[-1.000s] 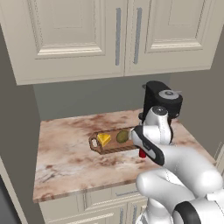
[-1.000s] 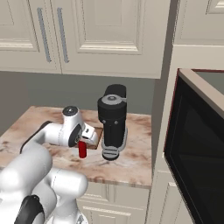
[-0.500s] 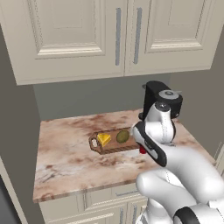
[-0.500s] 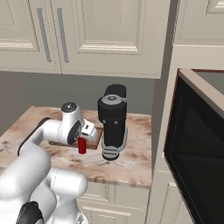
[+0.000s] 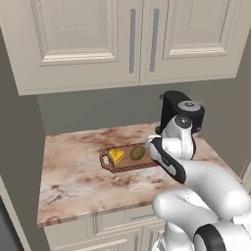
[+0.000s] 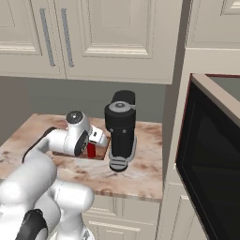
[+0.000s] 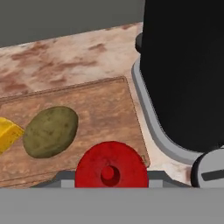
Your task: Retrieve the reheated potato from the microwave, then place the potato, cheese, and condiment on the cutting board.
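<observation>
Microwave (image 6: pixel 211 159) at right of counter (image 5: pixel 73 171), dark door seen at an angle. Coffee machine (image 6: pixel 120 129) standing on counter between microwave and board. Board (image 5: pixel 128 159) flat on counter, handle end pointing away from coffee machine. Potato (image 7: pixel 50 131) lying on board, mid-surface. Cheese (image 5: pixel 116 156) beside potato, toward board's handle end, apparently just touching it in hand view. Bottle (image 7: pixel 111 165) upright, seen cap-on from above, over board's corner nearest coffee machine; contact with board not discernible. Gripper (image 6: pixel 92 149) closed on bottle, fingers tight on either side of red body, just beside coffee machine base.
</observation>
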